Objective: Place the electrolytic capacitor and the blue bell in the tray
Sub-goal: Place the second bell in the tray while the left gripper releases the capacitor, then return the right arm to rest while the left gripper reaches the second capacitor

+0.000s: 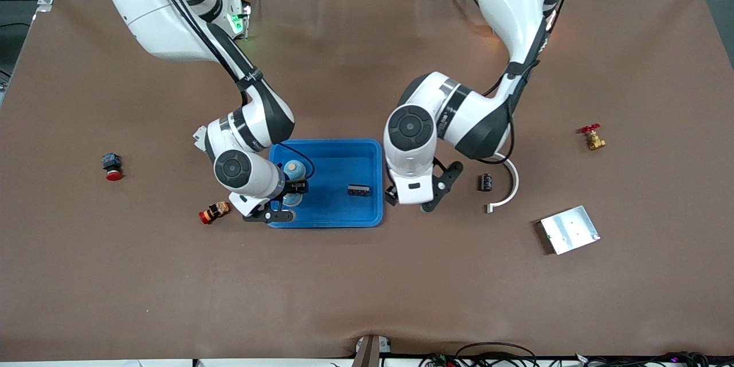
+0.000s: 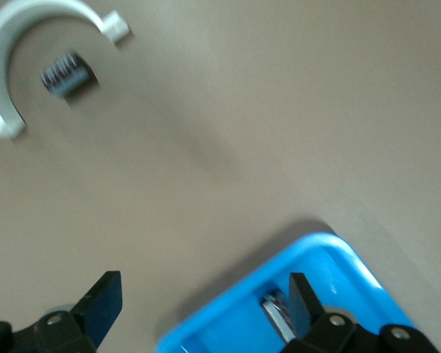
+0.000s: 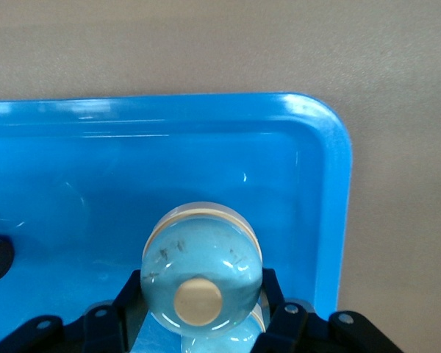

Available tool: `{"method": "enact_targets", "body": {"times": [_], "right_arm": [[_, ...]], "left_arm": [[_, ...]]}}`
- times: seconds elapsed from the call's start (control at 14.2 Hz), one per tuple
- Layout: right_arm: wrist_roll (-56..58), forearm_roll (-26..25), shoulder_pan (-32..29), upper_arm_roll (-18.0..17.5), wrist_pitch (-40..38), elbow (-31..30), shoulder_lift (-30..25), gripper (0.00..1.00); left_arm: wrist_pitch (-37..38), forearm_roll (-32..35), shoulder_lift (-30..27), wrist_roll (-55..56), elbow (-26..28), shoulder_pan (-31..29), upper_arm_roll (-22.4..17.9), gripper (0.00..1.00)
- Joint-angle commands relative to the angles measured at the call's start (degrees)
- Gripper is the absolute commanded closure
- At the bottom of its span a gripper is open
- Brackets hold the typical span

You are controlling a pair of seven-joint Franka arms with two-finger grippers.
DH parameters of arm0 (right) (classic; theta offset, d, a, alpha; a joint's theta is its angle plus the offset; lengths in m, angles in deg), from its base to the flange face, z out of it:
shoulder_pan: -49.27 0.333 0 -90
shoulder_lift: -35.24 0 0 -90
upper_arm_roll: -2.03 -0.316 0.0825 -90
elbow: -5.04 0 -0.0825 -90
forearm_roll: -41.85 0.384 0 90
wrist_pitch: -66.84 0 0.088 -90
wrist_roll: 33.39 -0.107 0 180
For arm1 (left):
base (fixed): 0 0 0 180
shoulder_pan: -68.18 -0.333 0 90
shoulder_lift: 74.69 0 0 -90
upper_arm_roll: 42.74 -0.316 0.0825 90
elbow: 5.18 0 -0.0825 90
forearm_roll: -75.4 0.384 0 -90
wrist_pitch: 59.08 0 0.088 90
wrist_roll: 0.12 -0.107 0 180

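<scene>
bell gripped over the tray, one capacitor already inside

brown matte table spanning the whole front view, slightly rumpled along the edge nearest the camera, with cables trailing there. grey floor and aluminium frame posts at the corners by the arm bases.

bright-blue tray near the middle of the table. inside it, toward the left arm's end, a small dark electrolytic capacitor lying on its side. at the tray's other end, right gripper clamped with fingers well apart on the blue bell, pale blue dome with a cream knob on top, seen close in the right wrist view just inside a rounded corner of the tray.

left gripper hanging just past the tray's rim on the left arm's side, fingers spread wide, holding nothing.

beside it on the cloth, a second dark capacitor cradled by a white curved clip. silver metal plate nearer the camera. brass valve with red handle toward the left arm's end. red-capped orange part just beside the tray's corner, and a red and black button well apart toward the right arm's end.
</scene>
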Motion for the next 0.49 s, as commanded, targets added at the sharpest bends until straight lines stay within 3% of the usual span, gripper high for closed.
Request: {"method": "enact_targets", "body": {"times": [0.0, 0.07, 0.14, 0.21, 0.42], "right_arm": [[-0.7, 0.8, 0.4, 0.5, -0.5, 1.6, 1.0, 0.52], [-0.7, 0.7, 0.4, 0.5, -0.4, 1.6, 1.1, 0.34], [-0.7, 0.6, 0.4, 0.5, -0.4, 1.6, 1.2, 0.27], [-0.7, 0.6, 0.2, 0.6, -0.2, 1.7, 1.4, 0.01], [-0.3, 0.6, -0.4, 0.6, 0.3, 1.9, 1.1, 0.0]], "left_arm": [[-0.3, 1.8, -7.3, -7.1, 9.3, -0.9, 0.1, 0.0], [-0.8, 1.8, -9.2, -9.9, 12.0, -1.5, 0.1, 0.0], [-2.5, 1.8, -11.5, -12.9, 15.2, -2.4, 0.1, 0.0], [-4.7, 1.8, -14.3, -15.8, 19.2, -3.0, 0.1, 0.0], [-12.0, 1.7, -22.5, -26.8, 33.0, -7.0, 0.4, 0.0]]}}
